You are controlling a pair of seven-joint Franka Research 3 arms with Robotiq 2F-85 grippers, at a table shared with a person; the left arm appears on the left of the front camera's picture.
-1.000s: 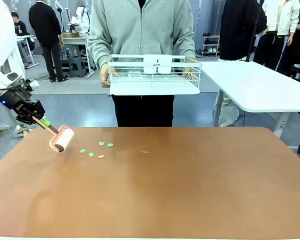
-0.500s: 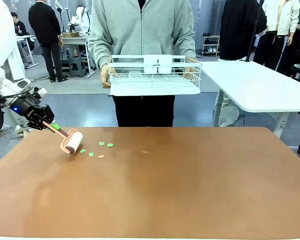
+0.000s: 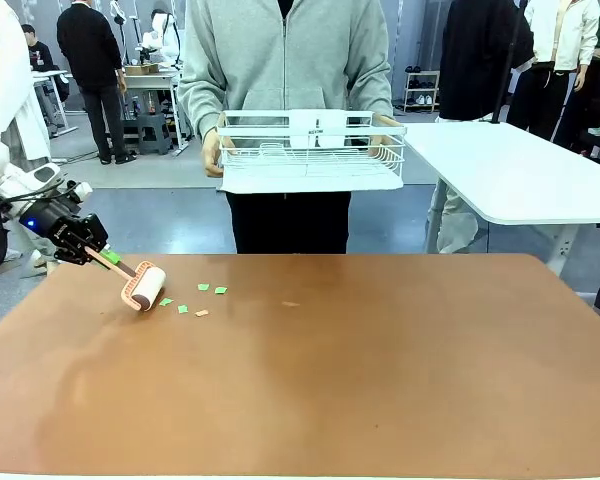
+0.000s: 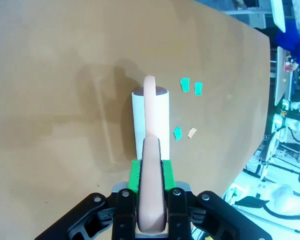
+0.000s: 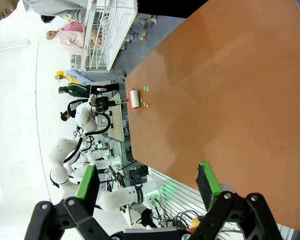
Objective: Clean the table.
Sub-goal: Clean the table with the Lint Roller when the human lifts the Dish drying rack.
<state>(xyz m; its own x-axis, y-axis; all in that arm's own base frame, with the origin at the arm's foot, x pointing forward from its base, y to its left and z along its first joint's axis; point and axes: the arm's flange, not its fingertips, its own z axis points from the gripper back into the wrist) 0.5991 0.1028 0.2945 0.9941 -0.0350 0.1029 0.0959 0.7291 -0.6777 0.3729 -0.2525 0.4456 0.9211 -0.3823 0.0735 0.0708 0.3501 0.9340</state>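
My left jaws are clamped on the peach handle of the lint roller (image 4: 151, 117). The left wrist view gives me that grip close up, with the green pads (image 4: 134, 175) tight on both sides. The roller's white drum is down on the worktop (image 3: 380, 370), just beside a few green paper scraps (image 4: 184, 84). From the front I see a person at the far side holding a white wire rack (image 3: 310, 150). The right wrist view shows my right jaws spread wide, holding nothing, the reddish-brown worktop beyond them.

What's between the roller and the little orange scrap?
Two green scraps on the table, between the roller and the orange scrap; the front view shows it.
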